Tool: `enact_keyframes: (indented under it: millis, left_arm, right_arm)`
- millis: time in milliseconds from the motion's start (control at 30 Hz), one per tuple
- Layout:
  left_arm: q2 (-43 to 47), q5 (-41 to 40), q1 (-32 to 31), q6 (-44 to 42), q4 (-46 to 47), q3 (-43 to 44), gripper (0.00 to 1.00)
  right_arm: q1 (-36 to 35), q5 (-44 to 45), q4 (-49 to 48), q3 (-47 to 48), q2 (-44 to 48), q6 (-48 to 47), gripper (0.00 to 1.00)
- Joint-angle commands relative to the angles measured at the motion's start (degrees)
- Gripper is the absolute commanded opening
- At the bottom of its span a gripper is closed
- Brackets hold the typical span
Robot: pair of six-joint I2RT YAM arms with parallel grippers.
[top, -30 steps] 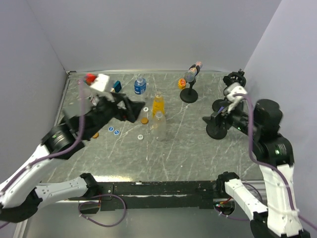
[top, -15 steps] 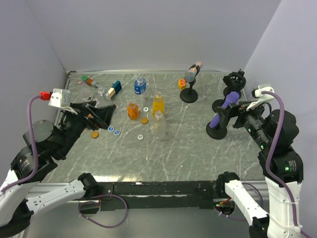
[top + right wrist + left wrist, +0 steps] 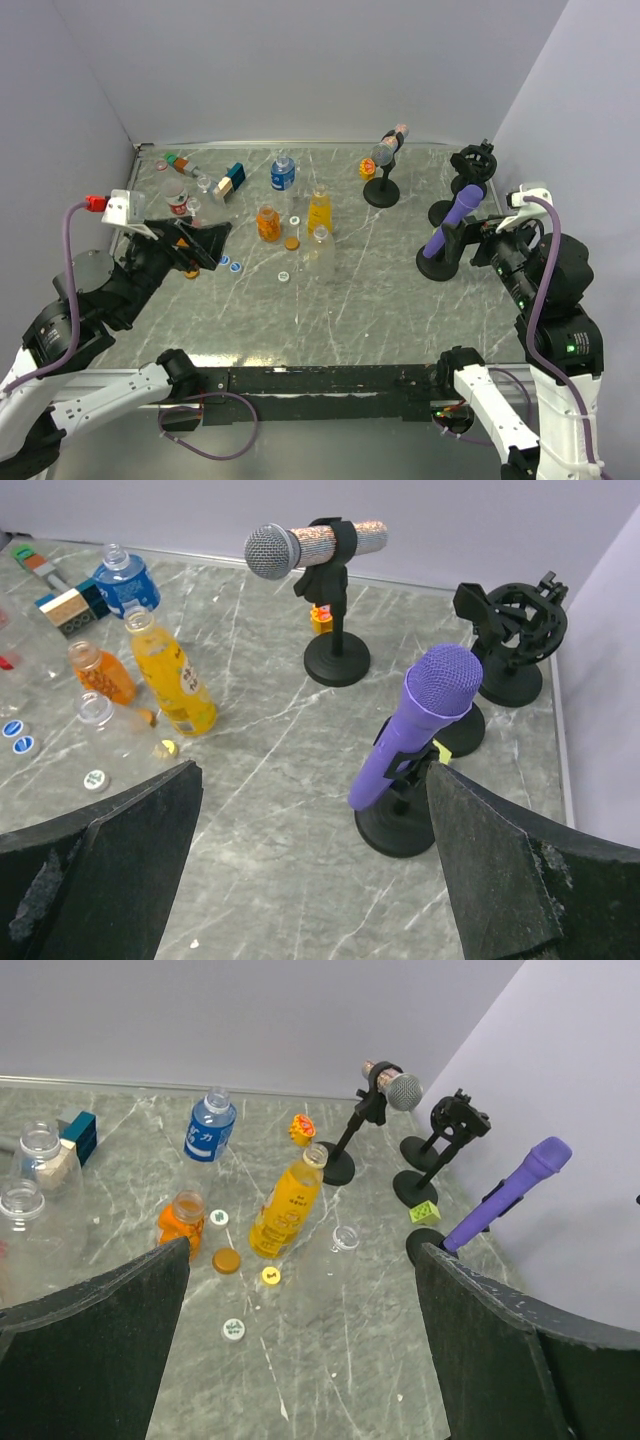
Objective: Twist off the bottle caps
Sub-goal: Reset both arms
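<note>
Bottles (image 3: 319, 212) stand upright mid-tabletop (image 3: 380, 300), near left end effector (image 3: 203, 245), off its right; right end effector (image 3: 483, 243) well apart. Both spread wide, holding nothing

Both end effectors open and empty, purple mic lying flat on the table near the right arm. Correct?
Not flat: the purple mic sits tilted in its black stand, clear in the right wrist view. The left end effector and right end effector are open and empty.

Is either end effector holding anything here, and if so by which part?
Nothing is held: the left end effector and right end effector are both open and empty.
</note>
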State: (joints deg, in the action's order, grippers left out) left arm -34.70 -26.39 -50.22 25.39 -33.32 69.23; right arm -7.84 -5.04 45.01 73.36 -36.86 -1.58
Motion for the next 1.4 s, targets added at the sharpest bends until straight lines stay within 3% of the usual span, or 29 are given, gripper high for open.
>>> enact_keyframes:
  millis: [0,300,1367]
  left_arm:
    - [0.4,-0.1,0.1,0.5,-1.2,-0.1,0.96]
    - [3.4,0.1,0.2,0.1,0.7,-3.6,0.97]
    - [1.2,-0.3,0.1,-1.4,-0.8,-2.8,0.97]
  right_arm:
    - [0.5,1.4,-2.7,-0.3,0.7,-0.2,0.99]
    - [1.0,1.6,-2.8,-0.8,0.2,-0.4,0.99]
    - [1.3,3.5,-4.1,-1.8,-0.9,-0.5,0.99]
